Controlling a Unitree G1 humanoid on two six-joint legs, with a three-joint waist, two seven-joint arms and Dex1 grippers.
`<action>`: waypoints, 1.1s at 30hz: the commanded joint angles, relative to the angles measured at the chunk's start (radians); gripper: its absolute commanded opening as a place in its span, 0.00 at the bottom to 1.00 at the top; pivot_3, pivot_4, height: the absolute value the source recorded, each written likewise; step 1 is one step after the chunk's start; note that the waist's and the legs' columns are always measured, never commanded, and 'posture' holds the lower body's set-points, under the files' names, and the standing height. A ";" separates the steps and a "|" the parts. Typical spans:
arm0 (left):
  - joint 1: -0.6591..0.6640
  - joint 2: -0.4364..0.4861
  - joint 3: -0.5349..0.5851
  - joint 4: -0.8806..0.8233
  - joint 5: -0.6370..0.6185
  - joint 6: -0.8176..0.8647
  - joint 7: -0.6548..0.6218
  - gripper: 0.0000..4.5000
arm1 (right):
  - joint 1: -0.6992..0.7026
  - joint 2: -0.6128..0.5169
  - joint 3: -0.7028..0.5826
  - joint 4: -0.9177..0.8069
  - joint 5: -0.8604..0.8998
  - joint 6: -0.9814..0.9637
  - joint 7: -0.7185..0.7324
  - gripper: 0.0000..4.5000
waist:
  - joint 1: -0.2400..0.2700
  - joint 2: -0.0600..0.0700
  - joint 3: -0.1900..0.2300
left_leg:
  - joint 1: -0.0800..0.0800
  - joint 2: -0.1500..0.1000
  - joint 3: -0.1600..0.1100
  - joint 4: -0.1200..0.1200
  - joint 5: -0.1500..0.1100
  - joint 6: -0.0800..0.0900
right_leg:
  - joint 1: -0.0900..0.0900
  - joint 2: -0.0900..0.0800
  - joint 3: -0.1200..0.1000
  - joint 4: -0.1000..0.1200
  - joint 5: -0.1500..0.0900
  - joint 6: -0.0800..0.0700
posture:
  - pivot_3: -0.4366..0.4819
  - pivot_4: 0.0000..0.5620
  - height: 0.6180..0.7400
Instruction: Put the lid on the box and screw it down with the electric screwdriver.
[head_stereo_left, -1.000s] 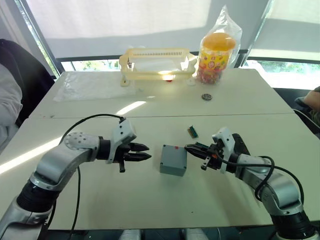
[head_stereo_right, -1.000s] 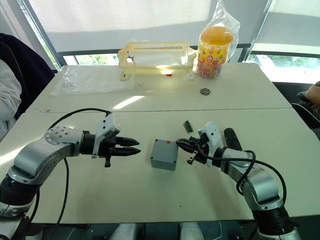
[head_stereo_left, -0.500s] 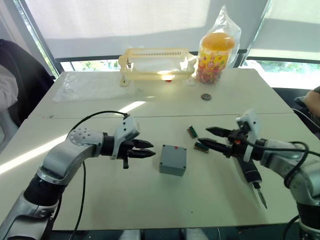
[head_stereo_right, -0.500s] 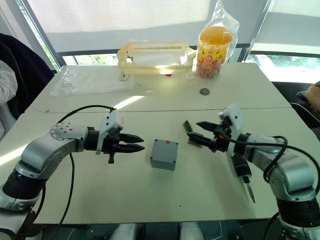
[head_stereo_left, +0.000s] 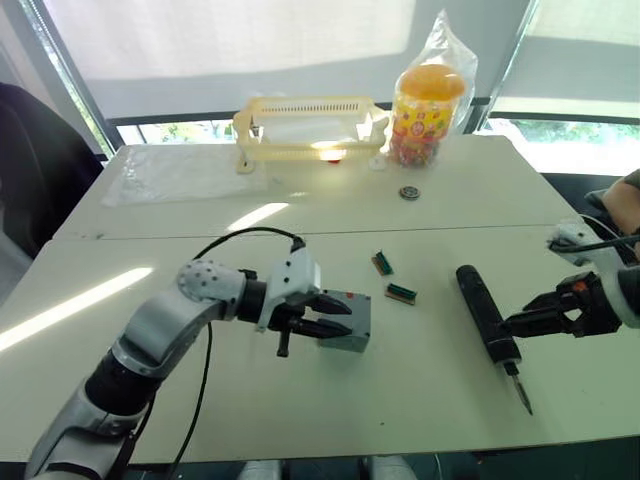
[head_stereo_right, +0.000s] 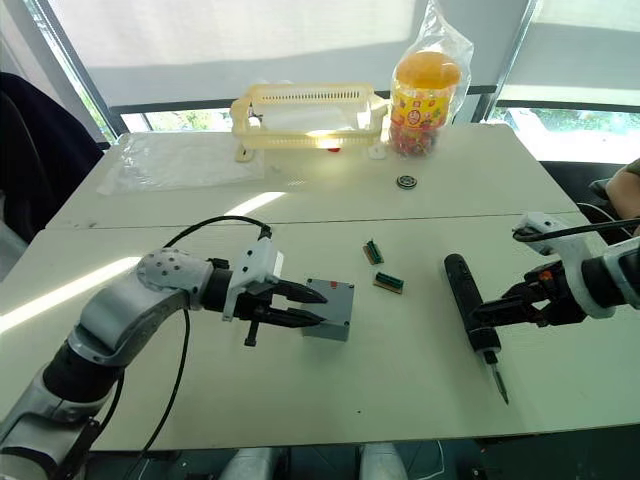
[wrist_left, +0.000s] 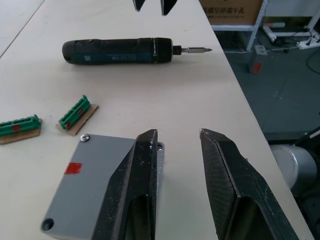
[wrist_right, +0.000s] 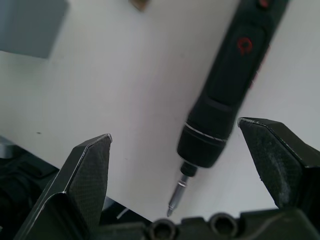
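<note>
A pale tabletop fills the frame. At centre sits the grey box, lid already on. Two small green connector pieces lie just right of it, the black electric screwdriver further right. Along the upper edge: clear plastic sheet, yellow rack, bagged candy jar, small round metal part.

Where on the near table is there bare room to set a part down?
Bare patches: the near edge between the box and the electric screwdriver, and the sunlit stretch beside the left gripper. It is crowded around the two green connectors.
</note>
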 joint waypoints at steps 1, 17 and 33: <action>0.018 -0.010 0.016 -0.065 -0.007 0.008 0.042 0.29 | -0.036 -0.005 0.070 0.063 -0.041 0.045 0.007 0.99 | 0.004 0.000 0.000 | 0.000 0.000 0.000 0.000 0.000 0.000 | -0.001 0.000 0.000 0.000 0.000 0.000 | 0.48 0.27 1.00; 0.093 -0.002 0.063 -0.155 -0.049 0.105 0.166 0.29 | -0.187 0.224 0.321 0.317 -0.214 0.051 -0.043 0.99 | 0.002 -0.001 -0.001 | -0.001 -0.001 -0.001 0.001 0.000 0.000 | 0.000 0.000 0.000 0.000 0.002 0.003 | 0.48 0.27 1.00; -0.024 0.043 0.124 0.084 -0.047 0.024 0.064 0.29 | -0.061 0.350 -0.104 0.246 -0.297 0.127 -0.269 0.39 | 0.016 -0.013 -0.007 | 0.001 -0.001 -0.003 0.003 0.000 0.000 | 0.005 0.000 -0.002 -0.002 0.001 0.002 | 0.48 0.27 1.00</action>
